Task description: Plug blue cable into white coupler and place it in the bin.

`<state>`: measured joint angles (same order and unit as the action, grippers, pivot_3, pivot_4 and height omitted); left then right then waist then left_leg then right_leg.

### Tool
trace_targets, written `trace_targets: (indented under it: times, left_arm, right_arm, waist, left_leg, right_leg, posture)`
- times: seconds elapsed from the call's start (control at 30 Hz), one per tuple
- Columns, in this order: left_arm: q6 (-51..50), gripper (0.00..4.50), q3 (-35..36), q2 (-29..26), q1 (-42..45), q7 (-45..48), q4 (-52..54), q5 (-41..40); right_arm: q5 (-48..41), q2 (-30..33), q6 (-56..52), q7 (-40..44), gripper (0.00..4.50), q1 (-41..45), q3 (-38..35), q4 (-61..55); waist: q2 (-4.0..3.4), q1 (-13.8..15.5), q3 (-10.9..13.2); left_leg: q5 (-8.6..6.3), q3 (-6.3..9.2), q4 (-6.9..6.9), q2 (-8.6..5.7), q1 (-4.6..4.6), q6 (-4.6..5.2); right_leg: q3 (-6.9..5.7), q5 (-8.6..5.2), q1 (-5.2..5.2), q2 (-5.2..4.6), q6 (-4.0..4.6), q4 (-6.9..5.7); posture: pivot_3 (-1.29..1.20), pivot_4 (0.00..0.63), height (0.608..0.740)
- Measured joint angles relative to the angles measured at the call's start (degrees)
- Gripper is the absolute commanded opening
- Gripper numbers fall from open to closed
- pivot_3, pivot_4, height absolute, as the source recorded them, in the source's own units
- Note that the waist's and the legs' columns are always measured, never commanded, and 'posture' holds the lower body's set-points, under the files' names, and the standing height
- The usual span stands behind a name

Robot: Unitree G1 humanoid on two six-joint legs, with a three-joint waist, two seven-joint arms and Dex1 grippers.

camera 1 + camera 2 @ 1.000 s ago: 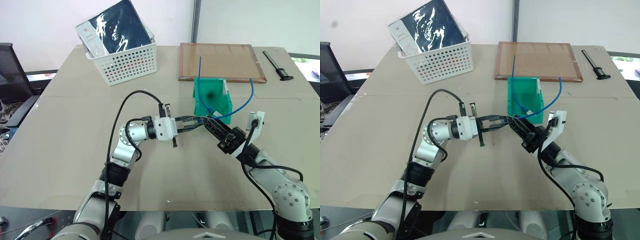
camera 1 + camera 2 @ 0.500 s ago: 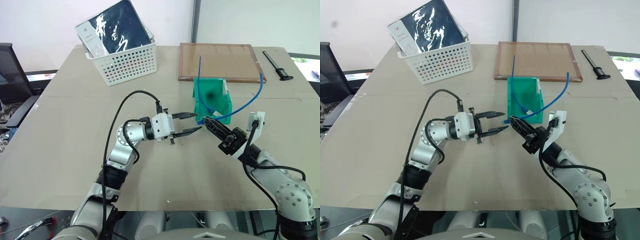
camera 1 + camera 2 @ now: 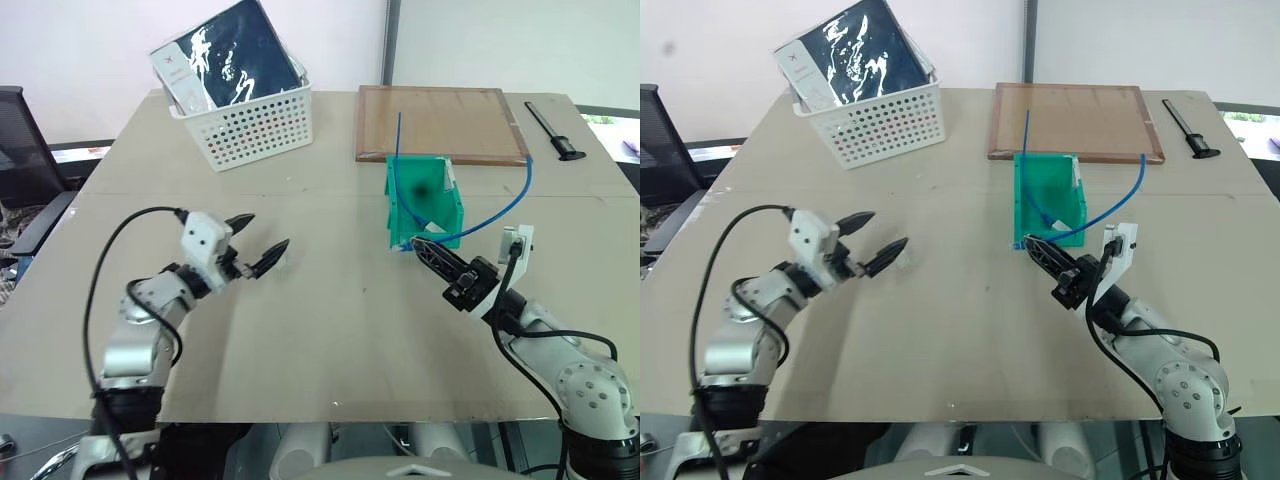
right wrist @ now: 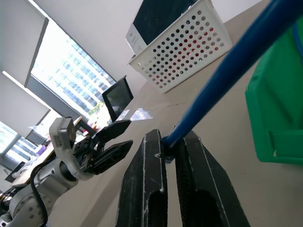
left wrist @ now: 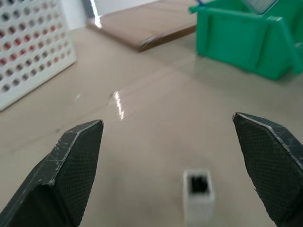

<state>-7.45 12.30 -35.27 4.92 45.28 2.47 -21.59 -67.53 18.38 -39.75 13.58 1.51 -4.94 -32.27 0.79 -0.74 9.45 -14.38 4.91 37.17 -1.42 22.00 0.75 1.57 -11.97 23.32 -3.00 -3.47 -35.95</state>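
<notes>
Left fingers (image 3: 262, 242) spread wide, level; right fingers (image 3: 421, 245) pinch blue cable (image 3: 497, 214).

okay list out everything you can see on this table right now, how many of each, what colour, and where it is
Blue cable: one, bright blue, arcing from the right gripper over the bin's right side.
Second blue cable: one, blue, standing up out of the bin.
White coupler: one, white, on the table ahead of the left gripper.
Bin: one, green, centre-right.
Basket: one, white perforated, far left, holding a dark packaged item.
Wooden board: one, brown, behind the bin.
Black tool: one, far right.
Table: one, tan.
Left gripper: open, empty.
Right gripper: shut on the blue cable.
</notes>
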Motion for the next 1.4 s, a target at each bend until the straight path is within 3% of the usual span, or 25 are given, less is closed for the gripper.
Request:
trace_targets:
  times: [0.17,0.57,0.67,0.9,1.17,1.4]
  left_arm:
    - [-0.1,4.48,-0.5,-0.6,-1.8,2.5,-1.9,0.4]
    - [2.3,4.48,-6.0,0.6,5.0,5.2,-11.4,3.9]
    - [3.7,3.62,-7.3,1.2,6.7,5.3,-13.9,5.1]
    - [7.7,0.37,-8.5,1.9,8.7,7.5,-18.7,6.5]
    - [6.6,0.35,-11.7,2.6,12.6,17.3,-18.8,3.8]
    - [3.9,0.35,-22.6,6.4,19.9,23.3,-15.7,6.9]
  right_arm:
    - [0.2,0.0,-0.2,0.7,0.0,0.2,0.7,1.0]
    - [0.9,0.4,-0.1,0.9,0.0,-0.4,0.6,0.9]
    - [1.3,0.4,-0.1,0.8,0.0,-0.4,0.7,0.8]
    - [2.0,0.5,0.0,0.7,0.0,-0.9,0.6,0.4]
    - [8.7,5.0,1.4,4.1,0.0,-0.9,0.7,-1.1]
    - [19.3,14.8,0.6,11.9,0.0,10.1,8.1,-1.3]
  waist:
    - [0.0,0.1,0.0]
    - [0.01,0.0,0.0]
    - [0.01,0.0,0.0]
    - [0.01,0.0,0.0]
    - [0.01,0.0,0.0]
    - [0.01,-0.1,0.0]
  left_leg:
    - [0.0,-0.01,0.0,0.0,0.0,0.0]
    - [0.0,-0.04,-0.01,0.0,0.01,0.0]
    - [0.0,-0.05,-0.01,0.0,0.01,0.0]
    - [0.0,-0.06,-0.02,0.0,0.02,0.0]
    - [0.0,-0.06,0.01,-0.05,0.07,0.0]
    - [0.0,-0.3,0.05,-0.08,0.08,0.0]
  right_leg:
    - [-0.01,-0.01,0.0,-0.01,0.03,0.0]
    - [-0.01,0.01,0.03,-0.01,0.0,0.0]
    - [0.0,0.02,0.03,-0.02,0.0,0.0]
    - [0.01,0.02,0.05,-0.03,0.0,0.0]
    - [-0.01,0.02,0.05,-0.05,0.0,0.01]
    - [-0.05,0.02,0.05,0.01,-0.01,0.0]
  posture:
    - [0.0,0.15,0.738]
    - [0.0,0.15,0.738]
    - [0.0,0.15,0.738]
    - [0.0,0.15,0.738]
    - [0.0,0.15,0.738]
    - [0.0,0.15,0.738]
